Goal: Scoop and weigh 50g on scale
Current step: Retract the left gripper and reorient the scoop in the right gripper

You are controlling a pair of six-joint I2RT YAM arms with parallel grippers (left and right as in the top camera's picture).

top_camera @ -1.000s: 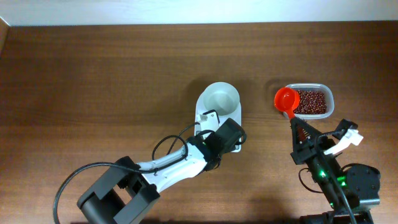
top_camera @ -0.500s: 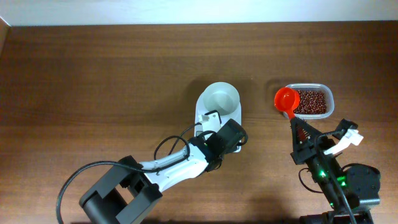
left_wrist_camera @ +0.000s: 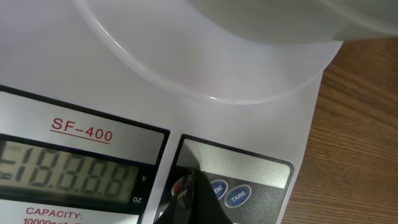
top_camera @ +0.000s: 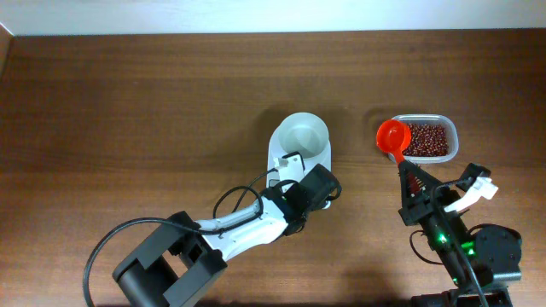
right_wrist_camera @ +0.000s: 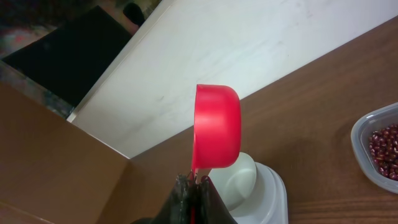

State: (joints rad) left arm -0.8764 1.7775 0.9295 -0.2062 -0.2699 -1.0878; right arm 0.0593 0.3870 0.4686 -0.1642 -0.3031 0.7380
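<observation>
Touching closed left gripper (left_wrist_camera: 189,186) to buttons (left_wrist_camera: 238,196) of one white rounded-square digital scale (left_wrist_camera: 261,130), showing all digits (left_wrist_camera: 68,177) lit, clamping one red plastic scoop (right_wrist_camera: 216,127) in right gripper (right_wrist_camera: 194,186), beside one clear bean tub (top_camera: 453,130).

Soft, even light covers the table (top_camera: 128,102); shadows are faint. Both wrist views show the jaws dark and blurry. Just above the left jaws the scale (left_wrist_camera: 249,124) looks bright white and sharp.
</observation>
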